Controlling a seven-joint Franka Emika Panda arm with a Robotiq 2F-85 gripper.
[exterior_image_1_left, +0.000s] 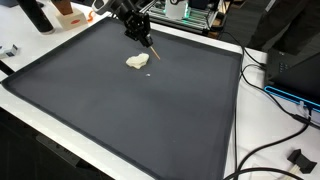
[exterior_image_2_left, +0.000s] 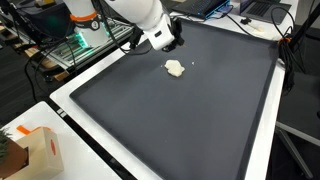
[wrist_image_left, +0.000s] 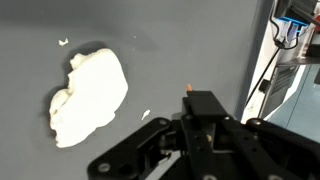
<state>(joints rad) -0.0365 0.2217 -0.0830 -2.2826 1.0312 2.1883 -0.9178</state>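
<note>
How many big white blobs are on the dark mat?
1: the white blob lies on the mat by the thin stick in the gripper. Tiny crumbs lie beside it; none seems hidden.

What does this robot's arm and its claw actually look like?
The arm is glossy white, built of thick rounded segments. It ends in a black gripper, boxy, with jointed linkages that show close up in the wrist view. A thin black cable loops beside the wrist. No markings are readable.

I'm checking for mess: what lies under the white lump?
The white lump rests on the dark mat, with small white crumbs beside it. Its underside and the mat directly beneath are covered.
</note>
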